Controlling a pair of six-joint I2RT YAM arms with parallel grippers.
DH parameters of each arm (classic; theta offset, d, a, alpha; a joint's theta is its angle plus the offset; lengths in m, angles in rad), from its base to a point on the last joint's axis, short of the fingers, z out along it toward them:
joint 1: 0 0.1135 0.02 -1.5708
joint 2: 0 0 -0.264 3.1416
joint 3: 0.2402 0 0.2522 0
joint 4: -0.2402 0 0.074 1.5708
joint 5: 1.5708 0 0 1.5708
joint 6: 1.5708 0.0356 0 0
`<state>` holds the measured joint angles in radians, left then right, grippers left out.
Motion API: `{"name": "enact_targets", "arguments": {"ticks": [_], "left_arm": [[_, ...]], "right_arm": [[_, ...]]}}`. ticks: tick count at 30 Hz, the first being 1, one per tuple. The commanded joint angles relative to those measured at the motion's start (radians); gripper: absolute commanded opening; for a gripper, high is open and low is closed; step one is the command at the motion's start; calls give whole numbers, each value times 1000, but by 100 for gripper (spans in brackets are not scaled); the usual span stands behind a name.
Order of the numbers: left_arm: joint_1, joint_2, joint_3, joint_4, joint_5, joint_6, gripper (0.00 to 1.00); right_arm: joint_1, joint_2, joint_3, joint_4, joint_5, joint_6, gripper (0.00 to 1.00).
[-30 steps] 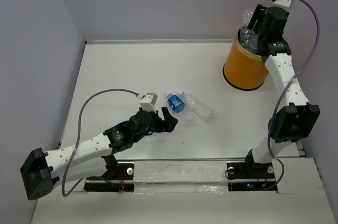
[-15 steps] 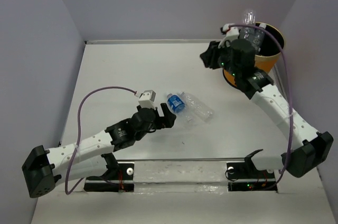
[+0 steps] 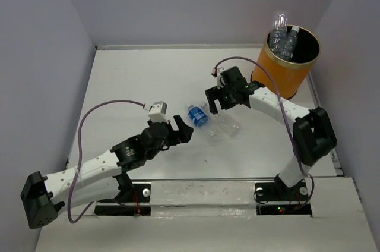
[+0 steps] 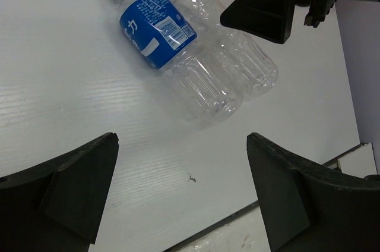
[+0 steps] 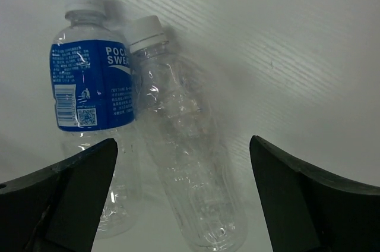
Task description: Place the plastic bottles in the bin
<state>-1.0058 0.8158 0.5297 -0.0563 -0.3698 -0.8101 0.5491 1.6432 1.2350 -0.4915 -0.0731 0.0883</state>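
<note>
two small, clear, crinkly plastic bottles with white caps are seen lying side by side and touching on the white table [image 3: 136, 79], between the two arms. one is the blue-labelled bottle [image 3: 198, 115] and the other the unlabelled bottle [image 3: 224, 123], both with caps turned toward the far left. the right gripper [image 3: 214, 102] is held just above this pair with its fingers spread wide and nothing between them, a pose judged to be set for closing across a ribbed, easily dented body. the left gripper [image 3: 183, 129] is likewise spread and empty, and is aimed at the pair from the near side but kept apart from it. the orange-yellow cylindrical bin [image 3: 279, 79] with a black inside is placed at the far right, well apart from the pair. several clear bottles [image 3: 284, 39] are already packed in it, with one poking above the rim.
</note>
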Motion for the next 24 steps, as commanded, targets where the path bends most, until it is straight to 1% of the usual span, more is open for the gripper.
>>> {"name": "enact_targets", "arguments": {"ticks": [1, 3, 8, 11, 12, 13, 14, 15, 18, 22, 24], "left_arm": [[6, 2, -19, 18, -12, -21, 99], [6, 0, -20, 16, -9, -20, 99], [9, -4, -28, 18, 0, -20, 99], [7, -15, -36, 24, 11, -23, 99], [7, -18, -39, 26, 15, -23, 99], [9, -18, -40, 26, 19, -23, 99], [9, -20, -40, 26, 19, -23, 99], [10, -20, -40, 26, 20, -23, 99], [9, -21, -39, 30, 26, -20, 99], [13, -3, -30, 50, 48, -8, 99], [12, 14, -19, 76, 69, 5, 99]], "right_arm": [[17, 49, 44, -51, -37, -50, 97], [26, 76, 47, -55, -45, -50, 97], [26, 154, 76, -53, -1, -44, 97], [26, 187, 96, -50, 38, -44, 92], [26, 197, 103, -48, 58, -44, 87], [26, 198, 106, -50, 65, -42, 84], [26, 196, 109, -50, 67, -41, 77], [26, 191, 109, -50, 100, -39, 73], [26, 141, 104, -51, 130, -32, 58], [26, 74, 103, -56, 153, -12, 51], [26, 11, 101, -56, 154, 2, 50]]}}
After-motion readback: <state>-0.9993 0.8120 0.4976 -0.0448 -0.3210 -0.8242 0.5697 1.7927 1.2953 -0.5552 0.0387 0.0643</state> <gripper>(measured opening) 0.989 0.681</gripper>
